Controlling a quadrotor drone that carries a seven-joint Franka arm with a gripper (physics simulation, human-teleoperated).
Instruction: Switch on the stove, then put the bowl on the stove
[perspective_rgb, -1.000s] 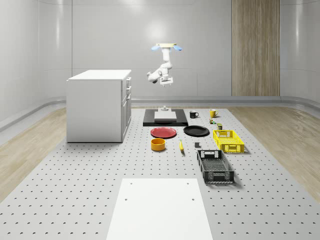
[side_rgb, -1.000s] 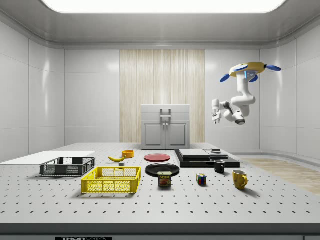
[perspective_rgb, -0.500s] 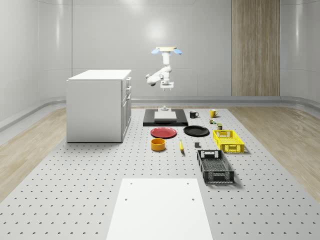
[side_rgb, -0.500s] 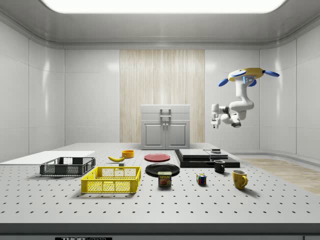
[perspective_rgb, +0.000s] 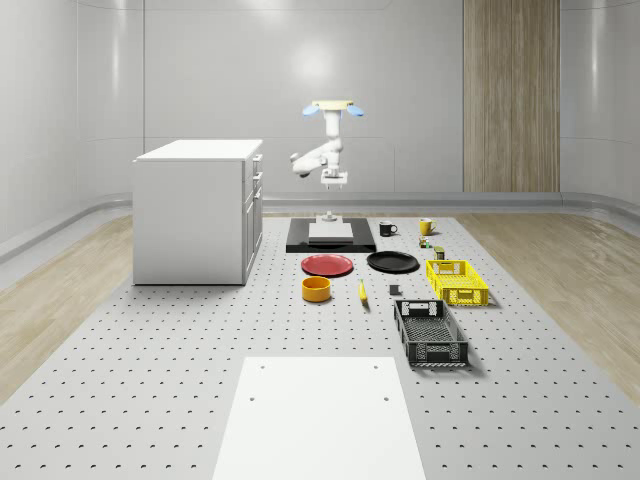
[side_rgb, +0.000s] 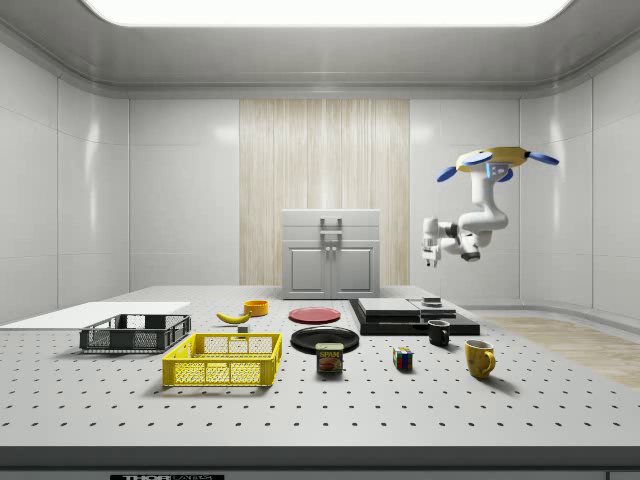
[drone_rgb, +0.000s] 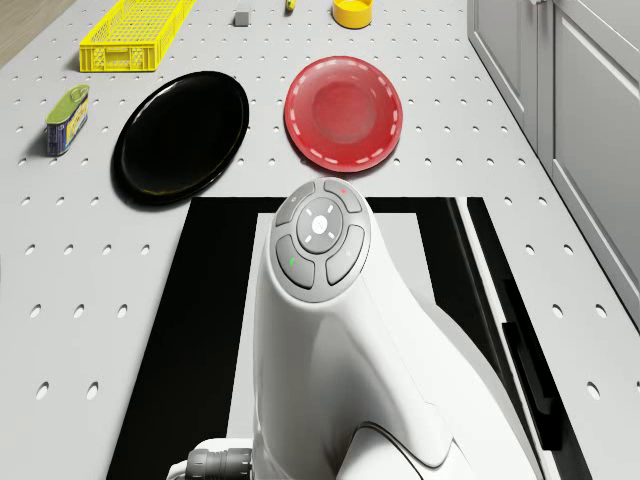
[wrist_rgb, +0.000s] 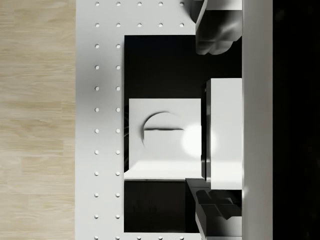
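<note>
The drone (perspective_rgb: 331, 105) hovered high above the stove (perspective_rgb: 330, 237). Its gripper (side_rgb: 430, 255) hung well above the stove, pointing down; whether it was clenched could not be told. The bowl (perspective_rgb: 316, 289) sat on the table, well apart from the stove, beyond the red plate (perspective_rgb: 328, 265).

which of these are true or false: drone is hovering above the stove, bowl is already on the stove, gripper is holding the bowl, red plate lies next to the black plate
1. The drone hovers in the air above the stove. True.
2. The bowl sits on the stove. False: it rests on the table, beyond the red plate from the stove.
3. The gripper holds the bowl. False: it hangs in the air over the stove, far from the bowl.
4. The red plate lies beside the black plate. True.
</note>
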